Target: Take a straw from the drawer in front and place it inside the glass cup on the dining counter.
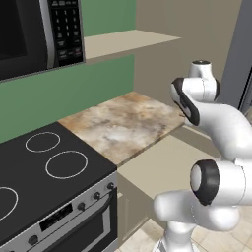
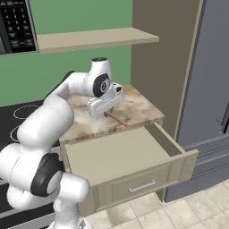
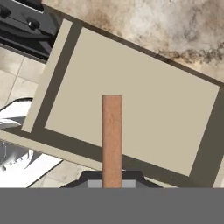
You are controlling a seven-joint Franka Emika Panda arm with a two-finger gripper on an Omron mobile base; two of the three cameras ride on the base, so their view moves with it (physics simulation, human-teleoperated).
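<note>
Drawer (image 2: 117,157) stands pulled open, cream interior bare. Above it the gripper (image 2: 108,114) is clamped on the straw (image 2: 117,119), which juts from the closed fingers over the drawer's back edge. Behind lies the marbled worktop (image 2: 136,107), then the green wall (image 2: 85,15).

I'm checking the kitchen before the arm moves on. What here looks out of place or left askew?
The wide beige drawer under the marbled worktop stands pulled fully open, its cream interior bare. The thin reddish-brown straw is out of it, clamped in the gripper above. Nothing looks spilled or damaged.
</note>
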